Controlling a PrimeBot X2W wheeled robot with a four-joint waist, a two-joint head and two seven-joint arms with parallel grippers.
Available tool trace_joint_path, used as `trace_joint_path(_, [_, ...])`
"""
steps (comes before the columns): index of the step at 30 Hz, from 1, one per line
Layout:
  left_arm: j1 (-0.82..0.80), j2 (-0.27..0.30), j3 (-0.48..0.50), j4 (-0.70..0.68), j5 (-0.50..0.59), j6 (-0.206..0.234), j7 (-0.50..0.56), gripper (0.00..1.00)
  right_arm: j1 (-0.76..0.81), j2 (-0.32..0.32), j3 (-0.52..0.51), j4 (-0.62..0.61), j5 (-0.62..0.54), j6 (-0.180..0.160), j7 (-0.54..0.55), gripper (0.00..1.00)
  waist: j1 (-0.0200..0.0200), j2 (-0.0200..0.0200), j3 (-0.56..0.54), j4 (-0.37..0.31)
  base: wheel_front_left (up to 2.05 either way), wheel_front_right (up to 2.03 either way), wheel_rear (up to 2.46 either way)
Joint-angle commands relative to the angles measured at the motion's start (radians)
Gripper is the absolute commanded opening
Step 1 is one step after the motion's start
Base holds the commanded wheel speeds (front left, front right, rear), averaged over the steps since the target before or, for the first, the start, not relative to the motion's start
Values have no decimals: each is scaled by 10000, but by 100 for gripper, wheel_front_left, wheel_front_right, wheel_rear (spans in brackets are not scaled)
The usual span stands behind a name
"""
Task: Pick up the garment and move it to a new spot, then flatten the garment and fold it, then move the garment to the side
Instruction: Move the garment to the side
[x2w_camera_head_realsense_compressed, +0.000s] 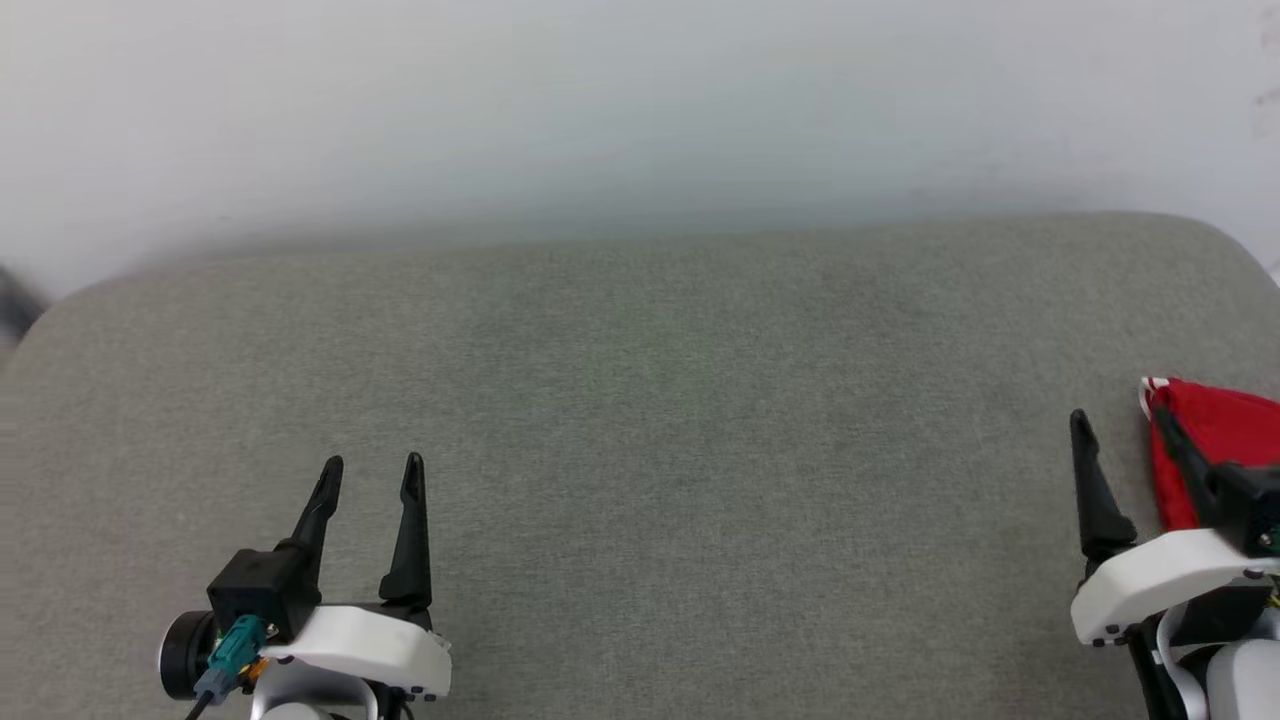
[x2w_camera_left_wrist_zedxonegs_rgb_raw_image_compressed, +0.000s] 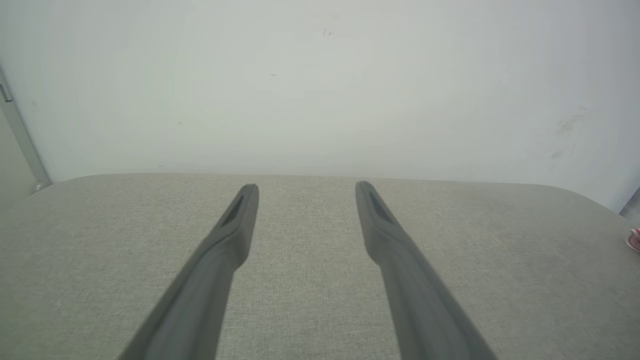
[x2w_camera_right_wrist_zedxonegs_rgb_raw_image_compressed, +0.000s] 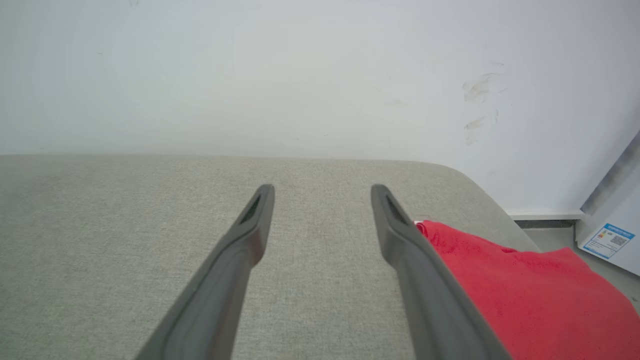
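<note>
Because the garment (x2w_camera_head_realsense_compressed: 1235, 420) is cropped, its axis is unclear.

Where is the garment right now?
The garment lies at the right end of the grey cushion, at the head view's right edge, just beside the open right gripper.

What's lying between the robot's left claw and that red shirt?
From the left gripper, bare grey surface, then the open right gripper at the garment, as the head view shows.
</note>
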Motion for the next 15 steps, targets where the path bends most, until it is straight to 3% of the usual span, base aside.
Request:
trace_joint_path(1, [169, 95, 27, 21, 68, 71, -37, 100, 256, 80, 115, -278, 29, -8, -66, 100, 3, 0, -369, 398, 0, 0, 0])
trace_joint_path(15, [727, 391, -140, 285, 209, 222, 94, 100, 1941, 578, 580, -1954, 155, -8, 108, 100, 3, 0, -815, 420, 0, 0, 0])
